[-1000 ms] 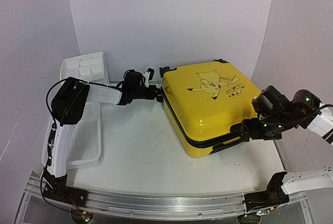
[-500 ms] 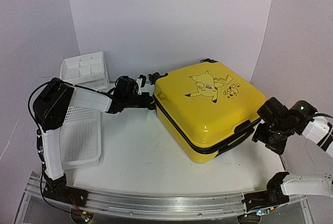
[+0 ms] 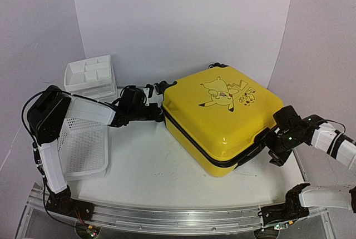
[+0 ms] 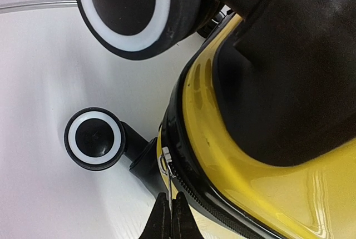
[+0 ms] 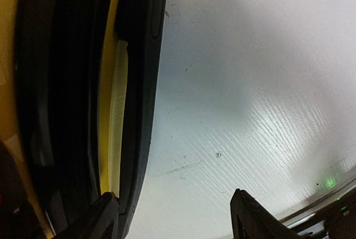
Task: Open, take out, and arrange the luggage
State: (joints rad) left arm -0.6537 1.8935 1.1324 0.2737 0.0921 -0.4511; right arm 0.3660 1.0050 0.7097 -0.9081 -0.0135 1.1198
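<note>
Noted a white box (image 3: 89,76) with open compartments at the back left of the white table (image 3: 150,164) — upright. Found a white mesh basket (image 3: 83,150) just in front — along the left edge.

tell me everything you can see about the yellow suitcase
The suitcase is a glossy yellow hard shell with a Pikachu print, black zipper band, black side handle and black-and-white wheels. It lies flat, closed, on the white table. The left gripper pinches its zipper pull; the open right gripper is beside the handle.
</note>
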